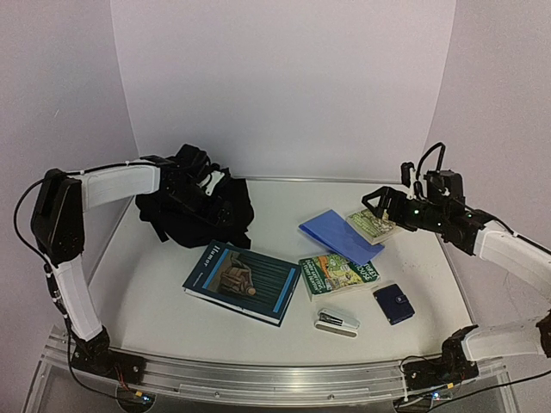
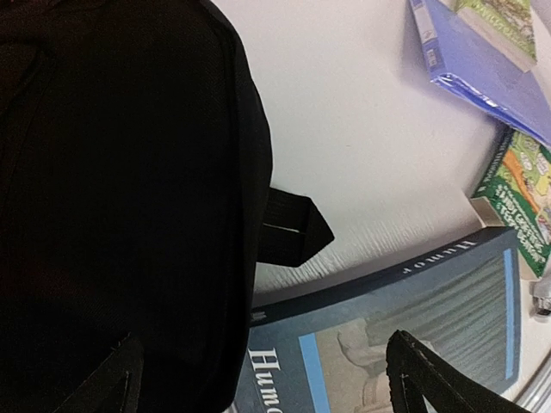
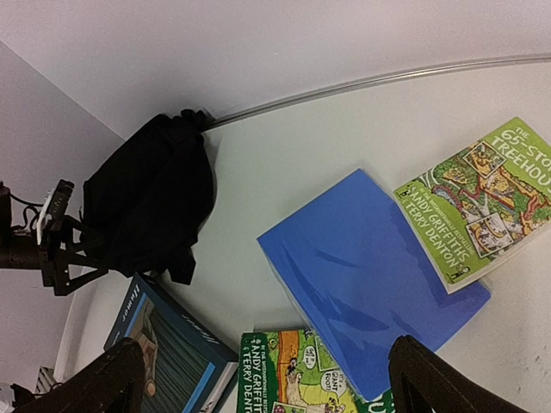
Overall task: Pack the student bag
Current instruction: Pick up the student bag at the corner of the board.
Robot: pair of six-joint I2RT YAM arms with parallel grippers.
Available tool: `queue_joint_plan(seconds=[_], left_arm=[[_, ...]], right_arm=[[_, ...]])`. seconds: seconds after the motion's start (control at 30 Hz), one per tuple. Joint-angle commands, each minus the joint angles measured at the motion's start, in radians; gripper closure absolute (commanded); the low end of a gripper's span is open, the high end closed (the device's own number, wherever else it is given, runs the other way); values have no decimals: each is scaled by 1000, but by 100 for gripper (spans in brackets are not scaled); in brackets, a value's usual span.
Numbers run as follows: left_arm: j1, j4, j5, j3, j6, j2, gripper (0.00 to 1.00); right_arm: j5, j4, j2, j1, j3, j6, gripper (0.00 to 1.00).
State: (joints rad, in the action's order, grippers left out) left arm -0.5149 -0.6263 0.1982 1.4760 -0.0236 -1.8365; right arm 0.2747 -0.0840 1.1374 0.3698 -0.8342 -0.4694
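At the far left of the counter (image 1: 146,297) sits the student bag (image 1: 194,219), a slumped black heap; I cannot tell whether it is unzipped. The blue Humor book (image 1: 243,281) lies just in front of it. The left end effector (image 2: 267,383) hovers over the bag's edge, fingers spread. The right end effector (image 3: 263,379), likewise spread, hangs above a blue folder (image 3: 370,275).

White tabletop (image 1: 146,288) under even light, pale flat backdrop wall (image 1: 284,86) behind, aluminium rail (image 1: 258,379) along near edge

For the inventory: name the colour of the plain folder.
Blue, no pattern; the folder shows best in right wrist view.
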Motion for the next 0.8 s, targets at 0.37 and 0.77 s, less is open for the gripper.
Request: queue_joint_plan(seconds=[0.37,0.77], left_arm=[[-68,17,-479,125,-10,-146,58],[-68,-129,-577,271,6,33,100]], right_arm=[[2,6,-158,3,52,32,2],[-45,-89,-212,2,0,118,2]])
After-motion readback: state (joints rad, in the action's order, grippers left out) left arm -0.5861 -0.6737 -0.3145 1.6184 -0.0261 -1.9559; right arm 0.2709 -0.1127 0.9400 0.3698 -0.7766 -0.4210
